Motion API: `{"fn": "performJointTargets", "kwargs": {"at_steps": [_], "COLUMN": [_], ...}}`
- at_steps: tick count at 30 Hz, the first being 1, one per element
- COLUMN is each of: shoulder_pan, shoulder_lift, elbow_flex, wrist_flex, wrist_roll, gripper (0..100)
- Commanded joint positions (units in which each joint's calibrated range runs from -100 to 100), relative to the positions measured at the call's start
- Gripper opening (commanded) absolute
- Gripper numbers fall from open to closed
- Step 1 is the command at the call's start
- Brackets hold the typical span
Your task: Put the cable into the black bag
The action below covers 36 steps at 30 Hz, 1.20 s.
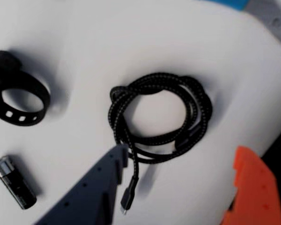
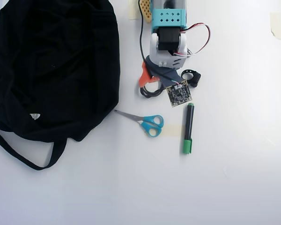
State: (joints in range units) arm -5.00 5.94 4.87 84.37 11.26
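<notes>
Overhead view: bag (image 2: 51, 65) far left, arm (image 2: 167, 33) top centre over the cable (image 2: 150, 92). Watch (image 2: 192, 76) right of it, scissors (image 2: 147, 122) and marker (image 2: 188, 129) below (all on the table (image 2: 234, 178)).

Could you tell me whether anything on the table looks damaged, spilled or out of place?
Nothing stands out. The cable lies neatly coiled on the table beneath the open gripper, and the black bag, scissors and marker lie intact.

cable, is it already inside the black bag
No, the cable lies coiled on the white table beneath the open gripper, outside the black bag.
</notes>
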Motion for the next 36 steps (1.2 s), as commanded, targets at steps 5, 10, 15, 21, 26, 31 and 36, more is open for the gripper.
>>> {"fn": "performJointTargets", "kwargs": {"at_steps": [5, 10, 15, 21, 26, 31, 36], "shoulder_pan": [-0.01, -0.01, 0.06, 0.28, 0.36, 0.43, 0.51], "shoulder_lift": [0.21, 0.21, 0.12, 0.04, 0.04, 0.04, -0.29], "elbow_flex": [0.16, 3.66, 7.61, 11.12, 14.62, 17.41, 17.50], "wrist_flex": [-1.43, -4.70, -9.26, -12.28, -15.81, -19.86, -20.37], "wrist_roll": [0.33, 0.38, 0.38, 0.59, 0.65, 0.65, 0.65], "gripper": [29, 29, 29, 29, 29, 29, 29]}}
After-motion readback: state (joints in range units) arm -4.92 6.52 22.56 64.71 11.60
